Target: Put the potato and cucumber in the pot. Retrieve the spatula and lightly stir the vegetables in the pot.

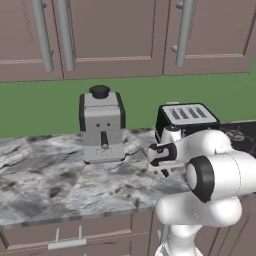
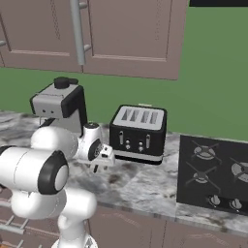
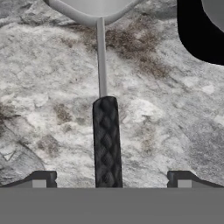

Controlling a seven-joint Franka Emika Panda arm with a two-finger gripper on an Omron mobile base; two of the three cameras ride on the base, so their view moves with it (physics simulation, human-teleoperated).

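Observation:
The spatula [image 3: 106, 140] lies flat on the marble counter [image 3: 48, 87]. Its dark textured handle points toward me, and its thin pale shaft [image 3: 101, 57] runs away to a pale grey rounded shape at the top edge. My gripper [image 3: 112, 178] hangs open just above the handle, one fingertip on each side and well clear of it. In the base views the gripper [image 1: 161, 172] [image 2: 97, 167] points down at the counter between the coffee machine and the toaster. The pot, potato and cucumber are out of view.
A grey coffee machine [image 1: 102, 125] [image 2: 60, 106] stands at the back of the counter. Right of it is a black toaster [image 1: 185, 119] [image 2: 139, 133] [image 3: 201, 30], close to the hand. The stove top [image 2: 213, 174] lies farther right. Wall cabinets [image 1: 125, 35] hang above.

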